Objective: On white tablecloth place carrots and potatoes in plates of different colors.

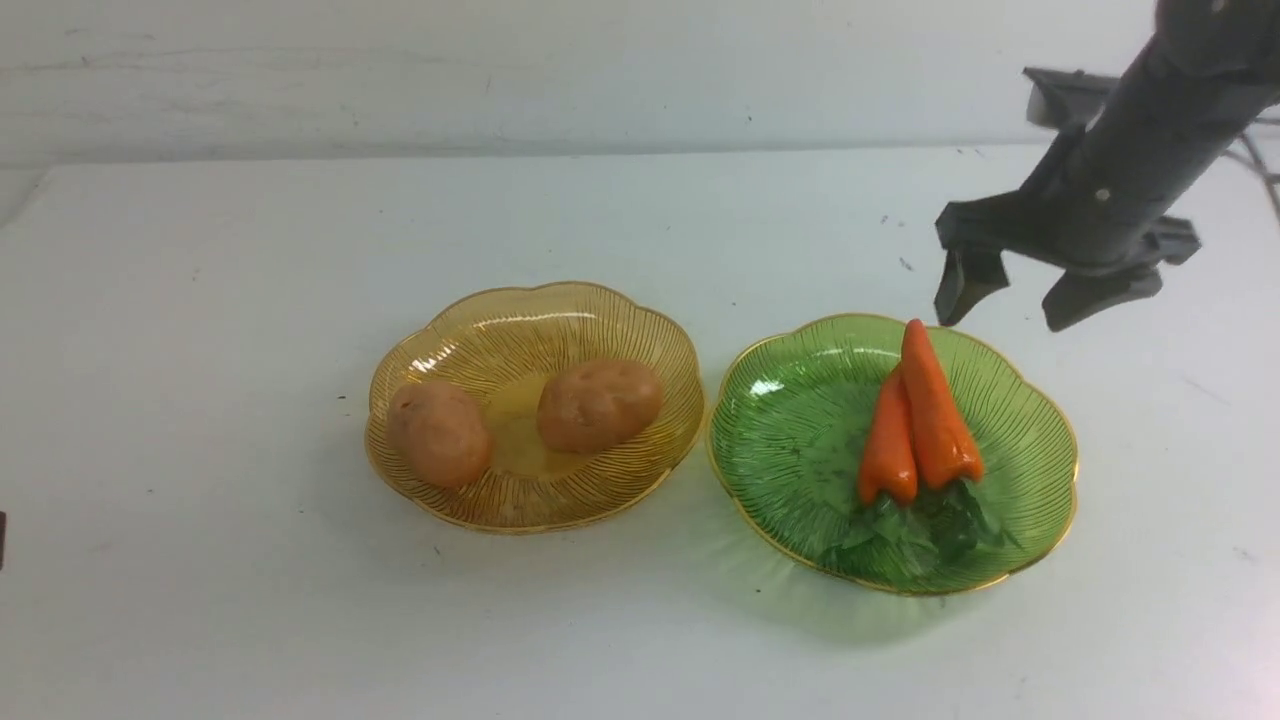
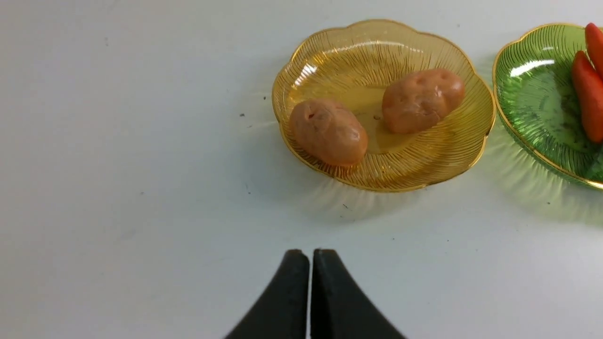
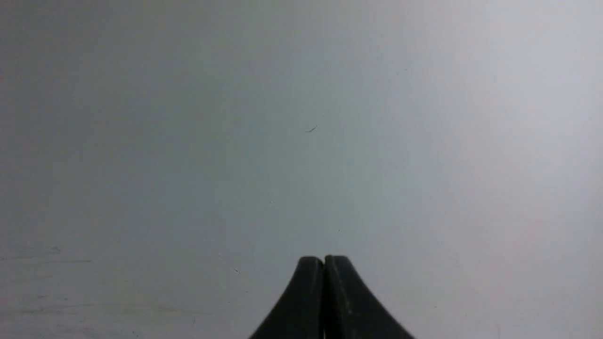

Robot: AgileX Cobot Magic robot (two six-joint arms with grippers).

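Two tan potatoes [image 1: 440, 432] [image 1: 600, 404] lie in the amber plate [image 1: 530, 305] on the white tablecloth [image 1: 200, 300]. Beside it to the right, the green plate [image 1: 790, 420] holds two orange carrots [image 1: 935, 400] [image 1: 888, 445], lying side by side with their green tops toward me. My right gripper [image 1: 1005, 318] hovers just behind the green plate's far right rim, holding nothing. Its fingertips [image 3: 324, 260] meet in the right wrist view. My left gripper [image 2: 310, 254] is shut and empty over bare cloth, short of the amber plate [image 2: 424, 174] and its potatoes [image 2: 328, 132] [image 2: 421, 100].
The two plates stand almost rim to rim in the middle of the cloth. A pale wall [image 1: 600, 70] rises behind the table's far edge. The right arm [image 1: 1160, 130] reaches in from the upper right.
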